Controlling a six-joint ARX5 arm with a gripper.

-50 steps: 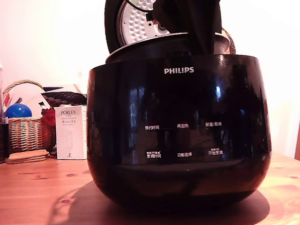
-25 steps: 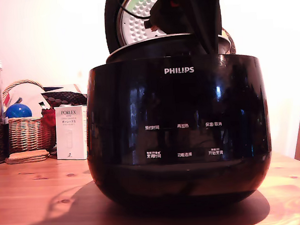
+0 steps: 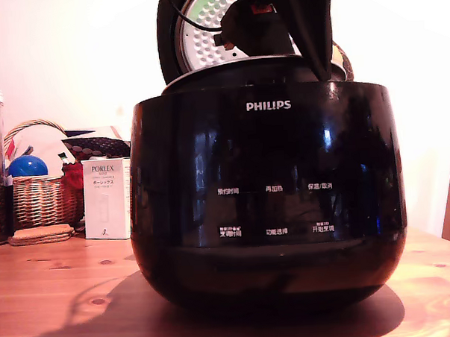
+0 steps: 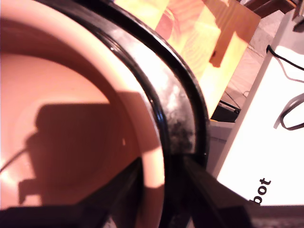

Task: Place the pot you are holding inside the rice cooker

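While the rice cooker sits on a wooden table with its lid raised at twelve o'clock, the pot rests low in its opening, rim just showing. At the rim's three o'clock side, the gripper is clamped on the pot's wall, one finger inside, one outside.

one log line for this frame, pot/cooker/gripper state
gripper: shut on pot rim | pot: nearly seated, rim just above rice cooker opening | lid: open
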